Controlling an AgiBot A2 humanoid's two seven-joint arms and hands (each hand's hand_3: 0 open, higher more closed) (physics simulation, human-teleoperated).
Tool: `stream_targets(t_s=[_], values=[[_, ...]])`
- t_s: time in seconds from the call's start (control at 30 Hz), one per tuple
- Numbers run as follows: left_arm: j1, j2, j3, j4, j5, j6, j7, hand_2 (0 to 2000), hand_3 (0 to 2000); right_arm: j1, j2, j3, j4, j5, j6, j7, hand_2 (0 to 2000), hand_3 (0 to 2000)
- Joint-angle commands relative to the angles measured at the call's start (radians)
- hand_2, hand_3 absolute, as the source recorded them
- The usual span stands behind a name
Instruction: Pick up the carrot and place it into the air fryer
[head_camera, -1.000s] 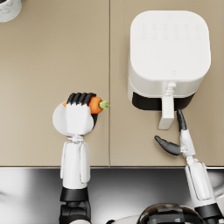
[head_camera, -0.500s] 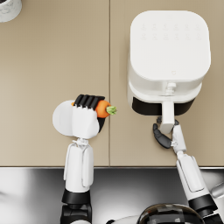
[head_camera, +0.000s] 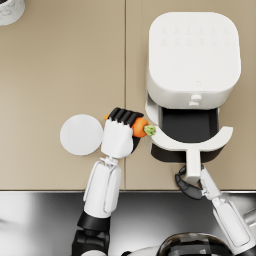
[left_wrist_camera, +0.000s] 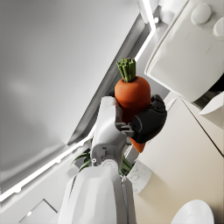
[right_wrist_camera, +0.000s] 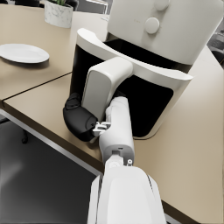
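Note:
My left hand grips an orange carrot with a green stalk end, held just left of the air fryer's open drawer. In the left wrist view the carrot stands up out of that hand, stalk toward the fryer. The white air fryer stands at the right of the table, its dark drawer pulled out toward me. My right hand grips the drawer's white handle; the right wrist view shows this hand wrapped around the handle.
A white round plate lies on the tan table just left of my left hand. A marbled pot stands at the far left corner. The table's front edge runs close below both hands.
The fryer drawer has been pulled out by my right hand, which now grips the handle. My left hand has carried the carrot rightward to the drawer's edge.

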Motion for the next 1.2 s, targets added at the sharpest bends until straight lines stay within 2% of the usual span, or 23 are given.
stream_targets(t_s=[0.03,0.13,0.17,0.27,0.4,0.43,0.47,0.5,0.57,0.6,0.63,0.67,0.7,0.83,0.97,1.1,1.13,1.2], values=[[0.073,0.040,0.069,0.019,0.000,0.000,0.000,2000,2000,-0.051,0.085,0.158,0.256,0.001,0.003,0.001,2000,2000],[0.117,0.075,0.135,0.054,0.000,0.000,0.000,2000,2000,-0.101,0.203,0.218,0.415,0.000,0.010,0.004,2000,2000],[0.134,0.089,0.158,0.069,0.000,0.000,0.000,2000,2000,-0.081,0.160,0.060,0.149,0.000,0.011,0.004,2000,2000],[0.158,0.118,0.227,0.096,0.000,0.000,0.000,2000,2000,-0.104,0.219,0.084,0.197,-0.001,0.002,0.004,2000,2000],[0.190,0.171,0.352,0.191,0.000,0.001,0.000,2000,2000,-0.110,0.242,0.099,0.214,-0.002,-0.012,0.003,2000,2000],[0.354,0.014,0.635,0.214,0.000,0.001,0.000,2000,2000,-0.111,0.245,0.101,0.216,-0.002,-0.014,0.003,2000,2000],[0.256,0.160,0.464,0.266,-0.001,-0.003,0.000,2000,2000,-0.111,0.246,0.102,0.217,-0.002,-0.015,0.003,2000,2000],[0.364,0.102,0.626,0.323,0.001,-0.004,0.000,2000,2000,-0.111,0.247,0.103,0.217,-0.002,-0.016,0.003,2000,2000],[0.373,0.140,0.624,0.385,0.000,-0.003,-0.001,2000,2000,-0.111,0.249,0.104,0.218,-0.002,-0.017,0.002,2000,2000],[0.342,0.168,0.568,0.385,0.001,-0.003,-0.001,2000,2000,-0.111,0.249,0.104,0.219,-0.002,-0.017,0.002,2000,2000],[0.335,0.165,0.573,0.382,0.001,-0.003,-0.001,2000,2000,-0.111,0.249,0.104,0.219,-0.002,-0.018,0.002,2000,2000],[0.328,0.162,0.573,0.383,0.001,-0.002,-0.001,639,1673,-0.111,0.249,0.105,0.219,-0.002,-0.018,0.002,2000,2000],[0.323,0.161,0.567,0.393,0.001,0.011,-0.001,0,1347,-0.111,0.250,0.105,0.219,-0.002,-0.018,0.002,2000,2000],[0.256,0.119,0.499,0.311,0.000,0.007,-0.004,0,40,-0.111,0.250,0.106,0.215,-0.002,-0.015,0.004,2000,2000],[0.124,0.029,0.310,0.107,0.001,0.042,-0.007,0,0,-0.111,0.251,0.109,0.210,-0.002,-0.009,0.005,2000,2000],[0.051,-0.008,0.119,-0.069,0.001,0.044,-0.004,0,0,-0.110,0.252,0.110,0.207,-0.002,-0.007,0.005,2000,2000],[0.037,-0.013,0.073,-0.100,0.001,0.044,-0.003,0,0,-0.075,0.163,0.172,0.400,-0.002,-0.008,0.005,2000,2000],[0.011,-0.021,0.000,-0.142,0.000,0.044,-0.003,0,0,-0.029,0.082,0.112,0.328,-0.002,0.013,0.005,2000,2000]])
